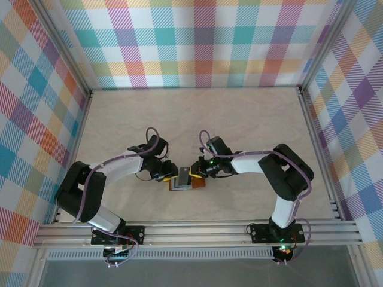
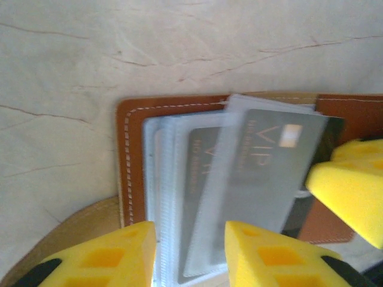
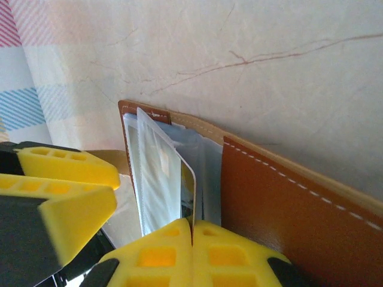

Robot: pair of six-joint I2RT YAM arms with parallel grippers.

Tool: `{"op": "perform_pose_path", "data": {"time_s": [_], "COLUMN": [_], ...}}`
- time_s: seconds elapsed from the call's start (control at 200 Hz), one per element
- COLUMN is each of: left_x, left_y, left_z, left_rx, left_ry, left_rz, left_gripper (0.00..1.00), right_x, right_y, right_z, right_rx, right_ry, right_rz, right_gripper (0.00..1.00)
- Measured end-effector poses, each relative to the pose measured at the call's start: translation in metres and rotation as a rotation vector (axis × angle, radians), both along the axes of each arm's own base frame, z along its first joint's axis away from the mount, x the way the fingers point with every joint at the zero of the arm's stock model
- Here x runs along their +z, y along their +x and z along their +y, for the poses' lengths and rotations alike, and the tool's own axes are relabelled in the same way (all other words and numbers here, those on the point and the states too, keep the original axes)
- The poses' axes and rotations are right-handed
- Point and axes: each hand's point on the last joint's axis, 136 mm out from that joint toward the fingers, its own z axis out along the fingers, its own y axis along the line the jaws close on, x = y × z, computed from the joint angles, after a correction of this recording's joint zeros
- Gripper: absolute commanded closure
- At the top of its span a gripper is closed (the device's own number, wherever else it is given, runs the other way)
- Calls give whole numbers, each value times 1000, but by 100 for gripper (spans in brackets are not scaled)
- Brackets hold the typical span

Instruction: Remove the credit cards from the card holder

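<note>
Yellow fingers (image 3: pixel 239 257) of the right claw (image 3: pixel 192 230) are pinched together on the edge of a grey credit card (image 3: pixel 170 191), which sits in the open card holder (image 3: pixel 281 203) just ahead of them. Left claw (image 2: pixel 188 230), fingers apart, straddles the plastic pockets (image 2: pixel 167 197) on the desk (image 2: pixel 60 72).

Table top (image 1: pixel 239 119): pale beige, wood-grain look; up close, thin reddish-brown veins (image 3: pixel 269 57) and fine cracks (image 2: pixel 54 110).
Behind table top: back wall (image 1: pixel 203 42), plaid cloth in teal, pink, purple, orange, yellow on white.
Left of table top: left wall (image 1: pixel 30 119), same plaid, slanted.
Right of table top: right wall (image 1: pixel 359 107), same plaid.
At table top's far corners: aluminium posts (image 1: pixel 63 45).
Along its near edge: aluminium rails (image 1: pixel 197 230); below them, grey strip (image 1: pixel 197 269).
Light even, soft shadows.
</note>
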Motion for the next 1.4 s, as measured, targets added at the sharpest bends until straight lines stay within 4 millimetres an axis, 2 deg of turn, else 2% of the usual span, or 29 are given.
{"op": "perform_pose_path", "data": {"time_s": [0.225,0.37,0.655,0.84,0.975,1.06,1.125,1.225,1.4], "left_x": [2,-4,-17,-18,-18,-18,-18,-18,-18], "left_y": [0,0,-1,0,0,0,0,0,0], "left_z": [-1,1,5,8,8,9,9,9,9], "left_rx": [-10,-27,-63,-67,-67,-66,-66,-66,-66], "left_ry": [-6,19,79,106,109,109,109,109,109], "left_rz": [-4,-6,29,26,24,24,24,24,24], "left_gripper": [62,67,75,76,76,76,76,76,76], "right_x": [5,5,2,-6,-3,-2,-2,-5,-5], "right_y": [4,5,2,0,2,2,1,-3,-10], "right_z": [16,21,19,11,4,0,-1,-3,-1], "right_rx": [62,85,98,87,63,53,52,47,31], "right_ry": [49,54,43,-9,-41,-51,-52,-49,18], "right_rz": [6,11,26,30,15,12,15,34,76], "right_gripper": [93,94,94,96,96,93,85,78,78]}}
